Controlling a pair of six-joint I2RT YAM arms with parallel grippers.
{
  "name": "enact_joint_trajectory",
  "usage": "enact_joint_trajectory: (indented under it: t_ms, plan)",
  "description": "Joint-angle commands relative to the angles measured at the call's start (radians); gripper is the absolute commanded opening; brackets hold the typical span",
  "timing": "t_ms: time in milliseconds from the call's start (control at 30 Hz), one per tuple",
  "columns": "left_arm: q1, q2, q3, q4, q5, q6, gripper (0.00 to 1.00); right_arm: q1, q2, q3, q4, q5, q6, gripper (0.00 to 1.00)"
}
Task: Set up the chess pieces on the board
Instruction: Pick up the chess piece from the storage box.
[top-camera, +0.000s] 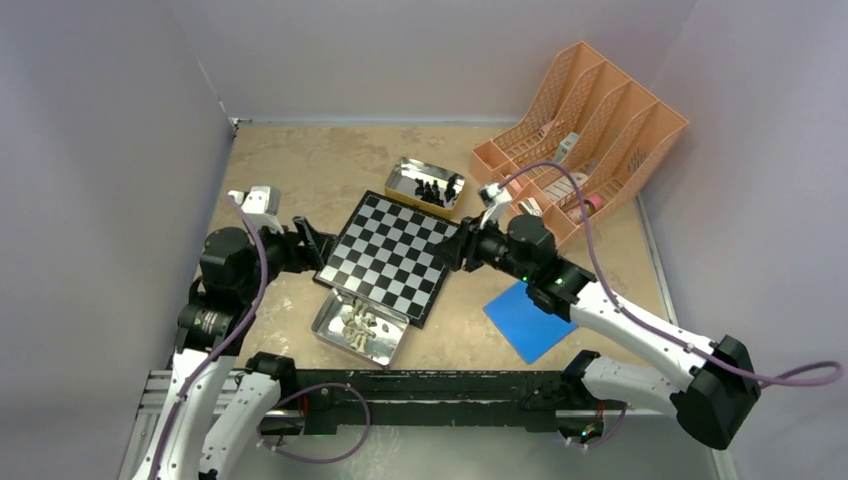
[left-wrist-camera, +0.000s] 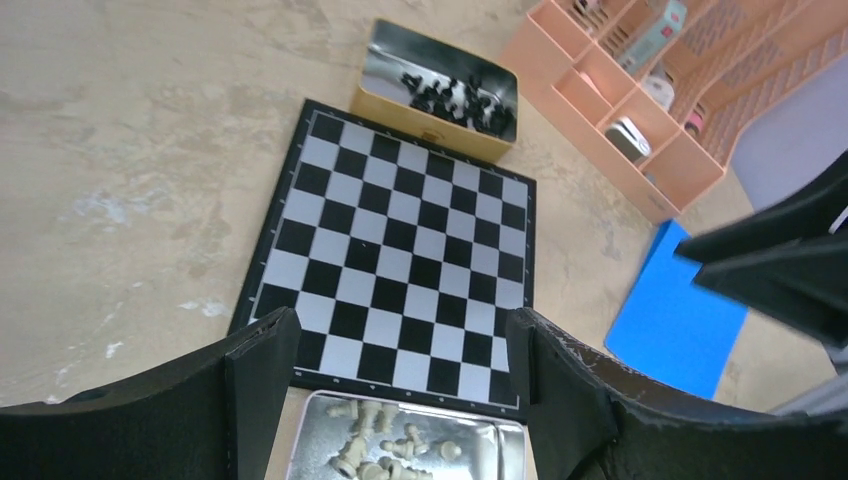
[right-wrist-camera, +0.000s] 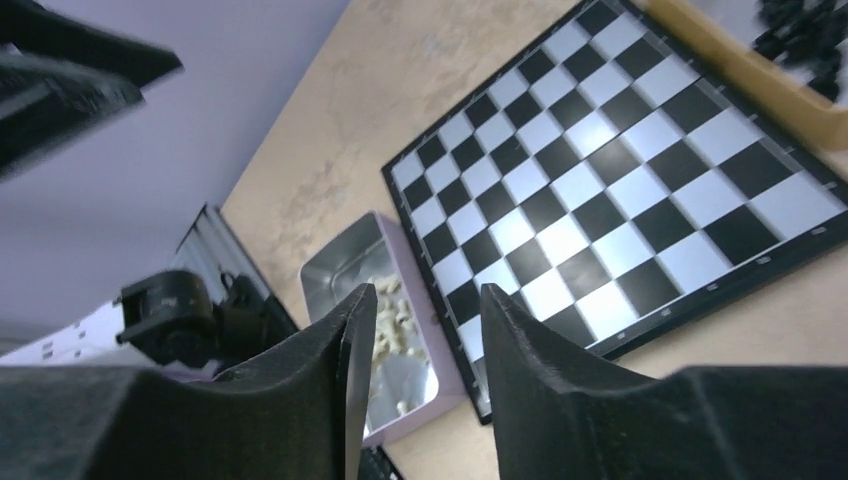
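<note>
So, one flat checkered board (top-camera: 388, 256) on mottled table (top-camera: 290, 170), two shiny rectangular tins, near tin (top-camera: 327, 322) holding cream pieces (top-camera: 358, 325), far tin (top-camera: 398, 172) black pieces (top-camera: 432, 189), left claw (top-camera: 316, 241) and right claw (top-camera: 452, 244) spread, flanking board.

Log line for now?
board: bare | white pieces: in near tin | black pieces: in far tin | left gripper: open, empty | right gripper: open, empty

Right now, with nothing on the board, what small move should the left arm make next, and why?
Probably lower the left gripper toward the cream pieces in the near tin. The board holds no piece, the jaws stand open and empty, and that tin lies close to it.
</note>
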Motion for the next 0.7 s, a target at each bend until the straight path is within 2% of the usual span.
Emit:
enact_joint_trajectory:
  t_ms: [0, 200, 400, 667]
  plan:
    - [0.010, -0.057, 0.004, 0.008, -0.141, -0.030, 0.76, 0.091, 0.051, 0.019, 0.044, 0.030, 0.002, 0.41]
    - [0.010, -0.146, 0.001, -0.017, -0.276, -0.037, 0.76, 0.266, 0.151, 0.065, 0.032, 0.156, -0.006, 0.31]
    - [0.010, -0.209, -0.008, -0.030, -0.339, -0.053, 0.76, 0.461, 0.335, 0.182, -0.040, 0.306, -0.034, 0.30]
    - [0.010, -0.210, -0.009, -0.040, -0.348, -0.060, 0.76, 0.559, 0.551, 0.295, -0.110, 0.369, -0.043, 0.31]
